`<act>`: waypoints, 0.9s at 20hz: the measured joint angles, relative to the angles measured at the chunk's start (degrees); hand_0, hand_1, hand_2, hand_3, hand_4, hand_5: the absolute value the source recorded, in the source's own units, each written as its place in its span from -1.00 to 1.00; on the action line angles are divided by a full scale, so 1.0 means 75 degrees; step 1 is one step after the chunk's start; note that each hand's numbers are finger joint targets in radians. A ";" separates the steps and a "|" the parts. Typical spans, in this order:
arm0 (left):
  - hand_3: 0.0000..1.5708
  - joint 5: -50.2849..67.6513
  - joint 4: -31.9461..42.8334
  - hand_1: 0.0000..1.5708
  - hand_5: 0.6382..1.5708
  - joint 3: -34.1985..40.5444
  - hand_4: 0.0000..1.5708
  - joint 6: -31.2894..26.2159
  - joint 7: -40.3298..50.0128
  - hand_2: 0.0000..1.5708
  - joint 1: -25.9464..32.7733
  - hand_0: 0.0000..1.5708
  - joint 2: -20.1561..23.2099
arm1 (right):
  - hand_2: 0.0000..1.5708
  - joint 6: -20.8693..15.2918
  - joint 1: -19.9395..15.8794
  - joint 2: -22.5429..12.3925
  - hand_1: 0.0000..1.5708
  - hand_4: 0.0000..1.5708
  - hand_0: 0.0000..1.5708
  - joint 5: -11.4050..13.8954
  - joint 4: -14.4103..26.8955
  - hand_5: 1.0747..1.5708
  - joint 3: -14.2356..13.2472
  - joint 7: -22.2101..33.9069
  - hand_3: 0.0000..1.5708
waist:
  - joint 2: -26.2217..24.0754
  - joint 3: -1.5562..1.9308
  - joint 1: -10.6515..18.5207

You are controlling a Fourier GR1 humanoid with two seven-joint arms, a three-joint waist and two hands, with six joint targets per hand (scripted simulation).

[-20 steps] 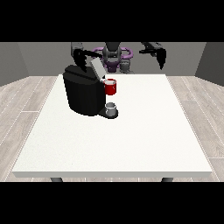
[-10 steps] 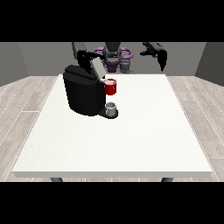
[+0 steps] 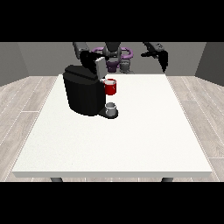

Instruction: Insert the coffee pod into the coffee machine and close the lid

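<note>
The black coffee machine (image 3: pixel 83 94) stands on the left half of the white table (image 3: pixel 140 131). Its lid (image 3: pixel 100 68) is tilted up at the top back. A red thing at the machine (image 3: pixel 111 87) sits under the lid at the front. Below it, a grey thing (image 3: pixel 111 107) rests on the machine's black base. The hand at the view's left (image 3: pixel 89 58) is against the left side of the raised lid, pushing it closed. The hand at the view's right (image 3: pixel 162 57) hangs in the air over the table's far right edge, fingers relaxed and pointing down, holding nothing.
The robot's torso (image 3: pixel 114 57) with purple parts stands behind the table's far edge. The machine takes up the far left part of the table. Grey walls and a wood floor surround the table.
The hand at the view's left has lowered slightly towards the lid. The hand at the view's right has shifted a little outward and down. The machine has not moved.
</note>
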 measured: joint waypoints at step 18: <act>-1.00 0.0021 -0.0076 -1.00 1.00 -0.0248 -0.79 0.0098 -0.0351 -1.00 -0.0030 -1.00 -0.0022 | -1.00 -0.0325 -0.0967 0.0507 -1.00 -0.91 -1.00 0.0788 0.0403 1.00 0.0423 -0.0025 -1.00 | 0.0026 0.0007 0.0124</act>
